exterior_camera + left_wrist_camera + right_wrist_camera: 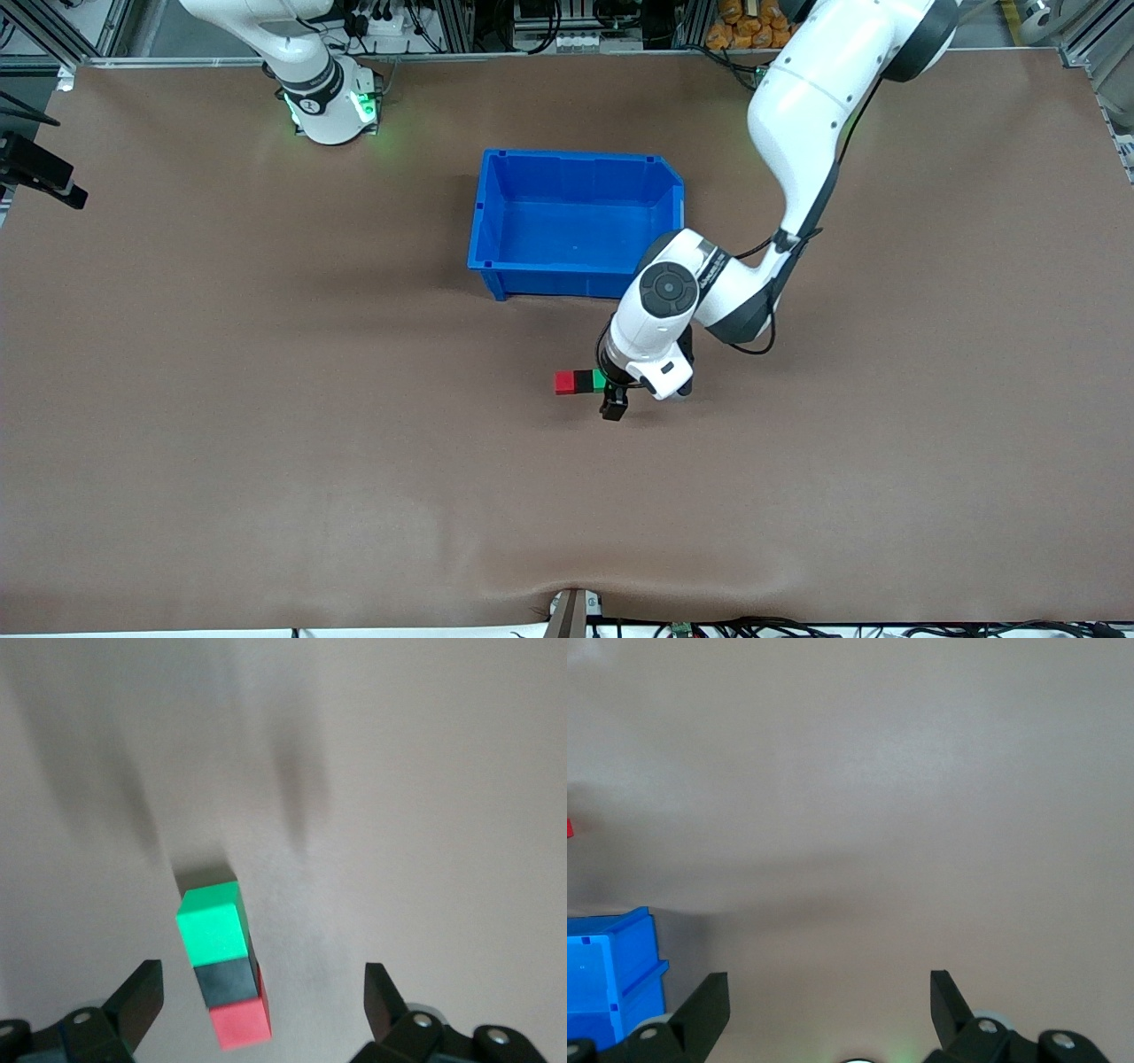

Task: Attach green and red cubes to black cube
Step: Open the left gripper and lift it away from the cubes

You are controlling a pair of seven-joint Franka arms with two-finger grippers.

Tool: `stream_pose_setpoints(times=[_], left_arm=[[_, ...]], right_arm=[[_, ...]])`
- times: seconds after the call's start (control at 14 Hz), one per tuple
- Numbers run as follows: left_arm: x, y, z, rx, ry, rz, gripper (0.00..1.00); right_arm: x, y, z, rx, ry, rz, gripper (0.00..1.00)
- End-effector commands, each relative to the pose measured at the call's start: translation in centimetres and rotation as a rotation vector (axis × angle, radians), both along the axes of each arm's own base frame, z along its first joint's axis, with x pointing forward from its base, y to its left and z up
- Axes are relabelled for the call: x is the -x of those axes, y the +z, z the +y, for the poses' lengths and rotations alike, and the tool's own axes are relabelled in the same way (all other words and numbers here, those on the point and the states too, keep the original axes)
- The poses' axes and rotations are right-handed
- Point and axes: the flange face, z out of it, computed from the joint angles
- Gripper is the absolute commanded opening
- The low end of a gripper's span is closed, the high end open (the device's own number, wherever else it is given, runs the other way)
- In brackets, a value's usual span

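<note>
1. Left wrist view: left gripper [260,997] jaws spread wide, holding nothing, over joined green cube [211,926], black cube [225,982], red cube [240,1025].
2. Row lies nearer the camera than bin [496,217].
3. Right gripper [827,997] gapes empty; arm waits.

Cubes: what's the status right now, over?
Left gripper open, over the cubes. Green cube, black cube, red cube joined in a row. Right gripper open, waiting.

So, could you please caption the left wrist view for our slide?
Open left gripper above the joined row of green cube, black cube and red cube on the table.
</note>
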Motion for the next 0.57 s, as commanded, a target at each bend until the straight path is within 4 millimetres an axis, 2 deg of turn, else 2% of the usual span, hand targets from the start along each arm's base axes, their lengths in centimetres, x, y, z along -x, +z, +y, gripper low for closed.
stream_pose_setpoints(times=[0.0, 0.29, 0.36, 0.5], left_arm=[[-0.4, 6.6, 3.2, -0.067, -0.122, -0.004, 1.00], [0.5, 14.5, 7.7, -0.161, -0.404, 0.048, 1.00], [0.0, 16.6, 10.6, -0.176, -0.447, 0.061, 1.00], [0.0, 20.5, 14.6, -0.196, -0.605, 0.077, 1.00]], right_arm=[[0.2, 0.3, 0.2, 0.001, 0.012, 0.002, 1.00], [0.2, 0.3, 0.3, 0.002, 0.014, 0.001, 1.00], [0.2, 0.3, 0.3, 0.003, 0.014, 0.001, 1.00], [0.2, 0.3, 0.3, 0.002, 0.012, 0.001, 1.00]])
